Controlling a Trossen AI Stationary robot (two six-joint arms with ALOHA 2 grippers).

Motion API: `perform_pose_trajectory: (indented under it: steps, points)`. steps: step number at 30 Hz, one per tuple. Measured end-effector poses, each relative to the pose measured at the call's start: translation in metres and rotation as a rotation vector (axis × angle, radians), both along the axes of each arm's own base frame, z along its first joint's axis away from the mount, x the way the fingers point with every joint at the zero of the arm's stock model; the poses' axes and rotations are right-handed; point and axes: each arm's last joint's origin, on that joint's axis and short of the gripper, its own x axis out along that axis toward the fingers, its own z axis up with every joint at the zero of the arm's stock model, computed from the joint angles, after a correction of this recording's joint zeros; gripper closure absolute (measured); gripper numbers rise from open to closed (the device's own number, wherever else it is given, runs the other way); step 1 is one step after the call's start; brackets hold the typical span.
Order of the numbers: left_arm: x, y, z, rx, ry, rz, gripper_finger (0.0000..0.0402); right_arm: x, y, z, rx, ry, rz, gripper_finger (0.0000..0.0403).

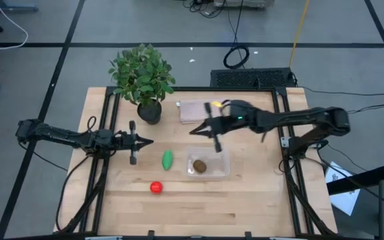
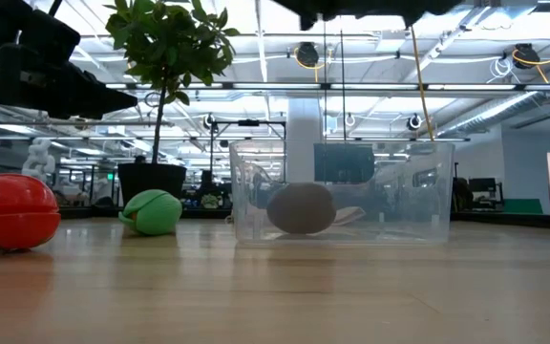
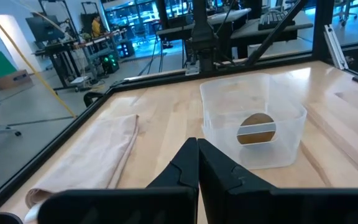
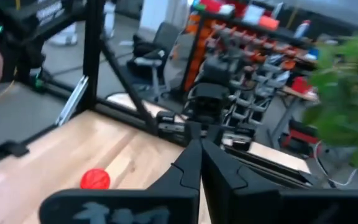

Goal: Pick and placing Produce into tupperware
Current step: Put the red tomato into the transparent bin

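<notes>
One kiwi (image 1: 199, 166) below right hand (image 1: 207, 129)

Brown kiwi (image 2: 301, 208) inside clear tupperware (image 2: 409, 205)

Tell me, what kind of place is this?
Probably a robotics lab or workshop. Two dark robot arms are mounted at a pale wooden table, the floor behind has cables, and rows of workbenches and racks of gear fill the hall.

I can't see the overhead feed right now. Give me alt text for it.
The brown kiwi lies in the tupperware; the green piece and red piece lie on the table. The right pincer hangs above the container, shut; the left pincer waits left, shut.
</notes>
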Motion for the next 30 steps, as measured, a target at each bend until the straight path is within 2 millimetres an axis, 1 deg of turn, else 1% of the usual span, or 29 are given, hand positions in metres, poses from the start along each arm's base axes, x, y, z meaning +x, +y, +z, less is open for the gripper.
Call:
perform_pose_trajectory:
  steps: [4, 8, 16, 19, 23, 27, 30]
  points:
    - [0.000, 0.000, 0.000, -0.014, -0.001, 0.001, 0.0400, -0.034, -0.009, 0.008, 0.077, -0.056, -0.046, 0.0403]
    - [0.000, 0.000, 0.000, -0.021, -0.002, 0.002, 0.0400, -0.062, -0.015, 0.016, 0.125, -0.071, -0.085, 0.0403]
    - [0.000, 0.000, 0.000, -0.026, -0.002, 0.003, 0.0401, -0.109, -0.009, 0.029, 0.154, -0.074, -0.124, 0.0403]
    - [0.000, 0.000, 0.000, -0.026, -0.002, 0.003, 0.0400, -0.125, -0.007, 0.021, 0.171, -0.051, -0.159, 0.0403]
    - [0.000, 0.000, 0.000, -0.044, -0.003, 0.005, 0.0400, -0.145, -0.003, 0.004, 0.177, -0.050, -0.173, 0.0403]
    - [0.000, 0.000, 0.000, -0.083, -0.006, 0.008, 0.0401, -0.163, 0.001, -0.024, 0.181, -0.058, -0.189, 0.0403]
    - [0.000, 0.000, 0.000, -0.092, -0.006, 0.012, 0.0400, -0.176, 0.003, -0.041, 0.193, -0.127, -0.207, 0.0403]
